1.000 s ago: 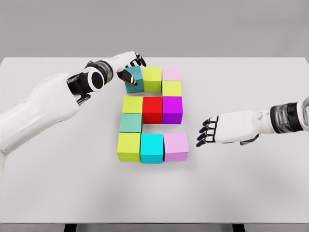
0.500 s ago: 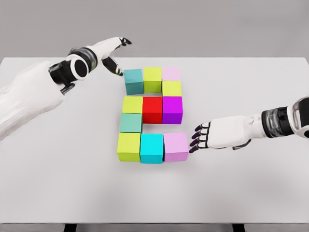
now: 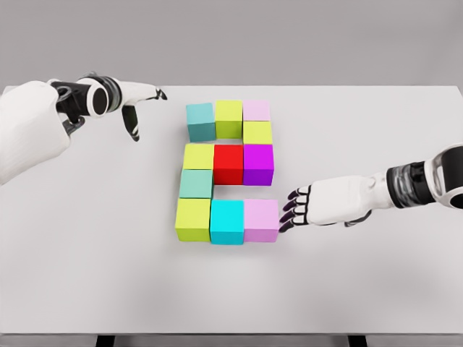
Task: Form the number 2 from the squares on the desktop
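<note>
Coloured cubes lie on the white table in the shape of a 2. The top row is a teal cube, a lime cube and a pale pink cube. A lime cube sits below the pink one. The middle row is lime, red and purple. A green cube leads down to a lime cube, a cyan cube and a light pink cube. My right hand is open, fingertips touching the light pink cube's right side. My left hand is open, raised left of the teal cube.
The table's far edge runs behind the cubes, with a grey wall beyond. Both white arms reach in over the table from its sides.
My left hand let go of the teal cube and drew back to the left. My right hand moved left until its fingertips met the light pink cube, nudging it against the cyan one.
</note>
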Controlling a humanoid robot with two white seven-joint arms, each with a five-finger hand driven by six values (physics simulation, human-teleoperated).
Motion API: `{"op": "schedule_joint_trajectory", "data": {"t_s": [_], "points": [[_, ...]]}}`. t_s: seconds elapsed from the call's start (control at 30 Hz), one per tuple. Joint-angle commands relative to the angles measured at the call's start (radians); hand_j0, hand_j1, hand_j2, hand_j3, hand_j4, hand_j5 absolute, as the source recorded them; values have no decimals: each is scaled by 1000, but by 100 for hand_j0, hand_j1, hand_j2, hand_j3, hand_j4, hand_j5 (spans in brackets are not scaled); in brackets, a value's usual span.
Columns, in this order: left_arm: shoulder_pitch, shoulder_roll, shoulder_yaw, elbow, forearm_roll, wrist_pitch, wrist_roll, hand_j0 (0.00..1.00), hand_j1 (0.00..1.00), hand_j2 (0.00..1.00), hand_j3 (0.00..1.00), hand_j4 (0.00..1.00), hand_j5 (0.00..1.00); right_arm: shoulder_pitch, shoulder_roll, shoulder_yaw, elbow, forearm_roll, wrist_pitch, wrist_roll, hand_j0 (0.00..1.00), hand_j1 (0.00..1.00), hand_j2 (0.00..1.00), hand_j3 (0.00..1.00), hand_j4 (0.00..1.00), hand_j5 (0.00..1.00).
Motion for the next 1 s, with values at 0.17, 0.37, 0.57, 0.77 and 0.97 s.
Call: {"op": "schedule_joint_trajectory", "data": {"t_s": [0.17,0.37,0.57,0.77,0.97], "points": [[5,-38,-1,7,-34,-29,-36,100,100,100,100,100,100,0,-12,-206,315,-161,2,0,100,100,100,100,100,100],[9,-52,-1,8,-33,-29,-36,100,100,100,100,100,100,-2,-7,-205,371,-228,2,0,100,100,100,100,100,100],[11,-67,-2,8,-33,-29,-36,100,100,100,100,100,100,-2,-7,-203,369,-226,2,0,100,100,100,100,100,100],[14,-73,-2,8,-31,-29,-36,100,100,100,100,100,100,-2,-7,-205,369,-226,2,0,100,100,100,100,100,100],[12,-85,-2,31,-31,-29,-36,100,100,100,100,100,100,-2,-4,-205,369,-226,2,0,100,100,100,100,100,100]]}}
